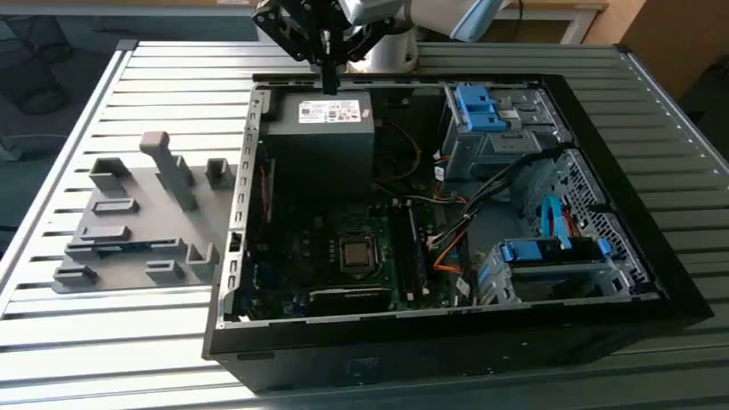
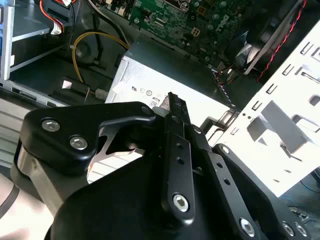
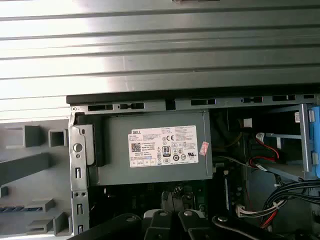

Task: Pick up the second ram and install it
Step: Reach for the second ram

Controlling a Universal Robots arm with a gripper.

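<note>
Exterior view: one gripper [image 1: 330, 83] above one power supply [image 1: 323, 137].

Big grey metal table with long grooves [image 1: 125, 333], shiny under bright light. Dark floor [image 1: 40, 60] past it at the exterior view's left, flat brown board [image 1: 674, 34] at the exterior view's right.

The pale grey arm [image 1: 381, 13] reaches in at the top edge of the exterior view, its wrist turned so that the black hand [image 1: 330, 84] hangs straight down. The two fingers [image 1: 329, 68] taper to a single narrow tip, pressed together. In the second wrist view the hand [image 2: 173, 98] is seen from behind. Its bolted linkage bars [image 2: 75, 132] spread wide at the base and converge on the closed tip. The same black bars [image 3: 172, 221] line the edge of the first wrist view.
</note>
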